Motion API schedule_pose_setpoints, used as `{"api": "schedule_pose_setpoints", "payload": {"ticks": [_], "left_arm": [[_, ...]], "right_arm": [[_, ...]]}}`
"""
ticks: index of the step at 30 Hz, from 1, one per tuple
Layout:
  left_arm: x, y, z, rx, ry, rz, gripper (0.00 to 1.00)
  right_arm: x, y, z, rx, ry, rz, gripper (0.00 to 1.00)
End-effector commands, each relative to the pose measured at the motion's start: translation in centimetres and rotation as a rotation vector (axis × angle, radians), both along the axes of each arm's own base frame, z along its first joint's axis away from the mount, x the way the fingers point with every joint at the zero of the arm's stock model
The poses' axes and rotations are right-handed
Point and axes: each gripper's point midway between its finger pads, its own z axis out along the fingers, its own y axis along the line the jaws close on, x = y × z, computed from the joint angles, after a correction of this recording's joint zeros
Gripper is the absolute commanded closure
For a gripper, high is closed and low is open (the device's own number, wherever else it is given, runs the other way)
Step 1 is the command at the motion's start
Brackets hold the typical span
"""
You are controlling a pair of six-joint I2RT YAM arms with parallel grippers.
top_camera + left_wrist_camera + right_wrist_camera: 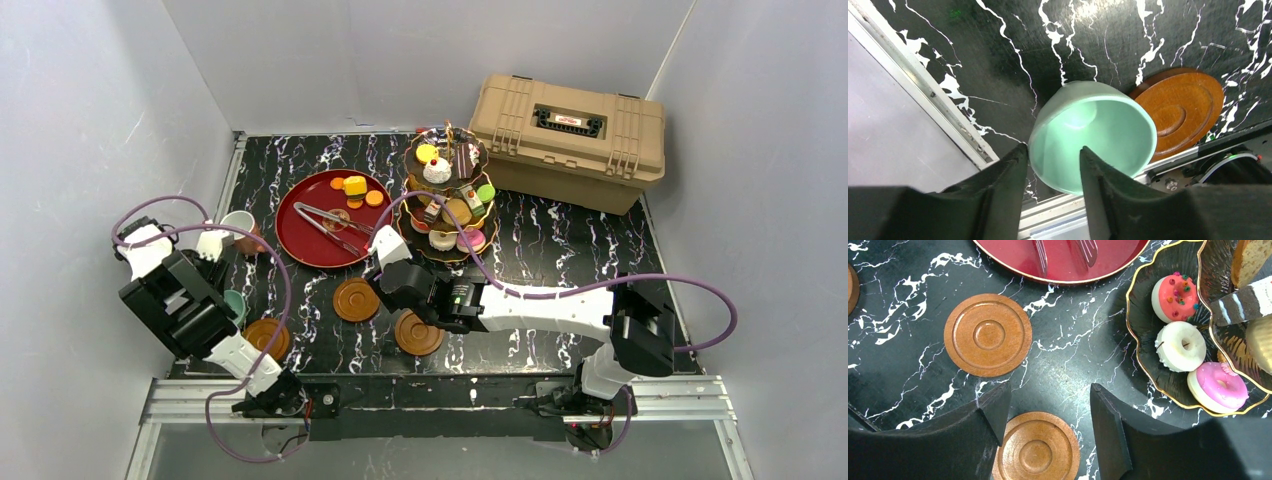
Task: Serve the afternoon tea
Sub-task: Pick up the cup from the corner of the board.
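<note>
So the right gripper (1050,387) hangs wide apart just in front of the tiered stand (1140,335). Way left of it, the left gripper (1052,149) straddles the teal cup (1098,125) rim, can't tell if clamped.

No text can be read in any view. The tan case (569,127) carries a small red-and-white label (567,121) on its lid by the handle — its lettering is too small to make out.
</note>
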Motion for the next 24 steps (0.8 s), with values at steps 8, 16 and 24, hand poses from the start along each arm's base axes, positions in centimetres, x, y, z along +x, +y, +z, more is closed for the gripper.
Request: {"api": "schedule_pose_setpoints", "payload": {"ticks": [8, 16, 24], "left_arm": [[-0.3, -2.0, -2.1, -0.087, 0.006, 0.073, 0.82], [0.3, -3.7, 1.4, -0.145, -0.028, 0.233, 1.00], [1.0, -9.5, 8.0, -0.345, -0.154, 0.463, 1.00]], "right_arm": [[0.2, -0.3, 2.6, 0.092, -0.008, -0.042, 0.34], [0.2, -1.2, 2.7, 0.113, -0.016, -0.062, 0.34], [0.3, -0.3, 3.6, 0.187, -0.036, -0.047, 0.33]]}}
